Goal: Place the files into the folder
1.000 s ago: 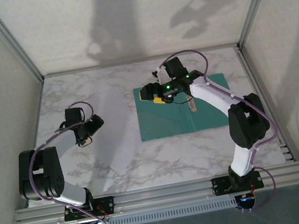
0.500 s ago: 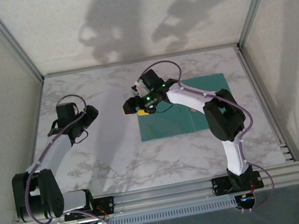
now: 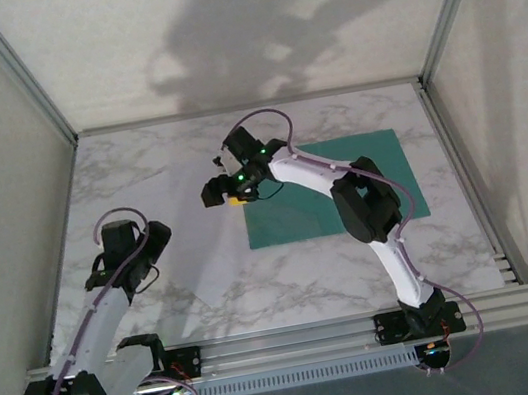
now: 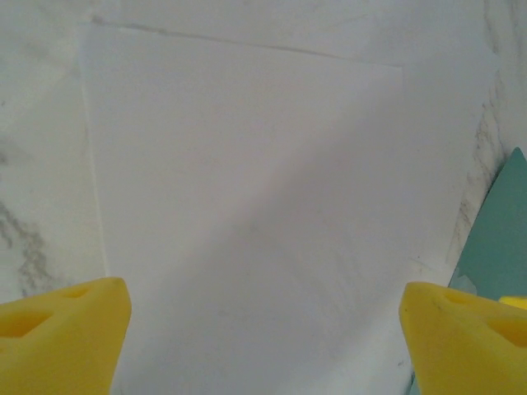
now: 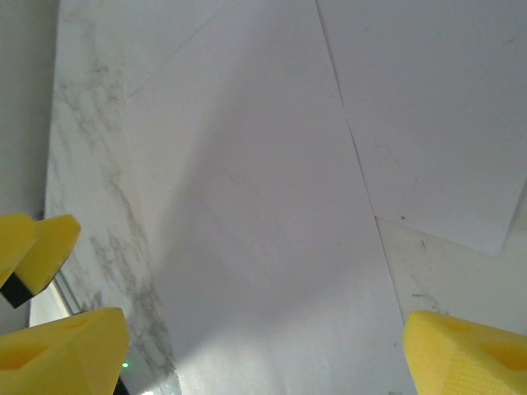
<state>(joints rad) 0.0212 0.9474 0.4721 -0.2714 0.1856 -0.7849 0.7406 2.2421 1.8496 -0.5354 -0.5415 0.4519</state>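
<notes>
The plain thin white paper sheets (image 3: 202,253) lie flat on the grey-veined white marble tabletop (image 3: 288,280), left of the flat teal-green card folder (image 3: 297,214) and just beside its left edge. None of them is on the folder yet. In the right wrist view at least two sheets (image 5: 272,206) overlap, slightly fanned, and their long edges run roughly from the near side of the table to the far side, on a slight slant.

The left gripper (image 3: 141,264) hangs at the left edge of the sheets. Its yellow fingers (image 4: 62,333) stand wide apart over bare paper (image 4: 247,206) with nothing between them, and a teal corner of the folder (image 4: 498,234) shows off to its right. The right gripper (image 3: 215,193) hovers above the far right part of the sheets, close to the folder's far left corner, its jaws equally wide and empty.

Both arms are about equally near. As I judge it, the sheets must travel rightward, across their long axis.
</notes>
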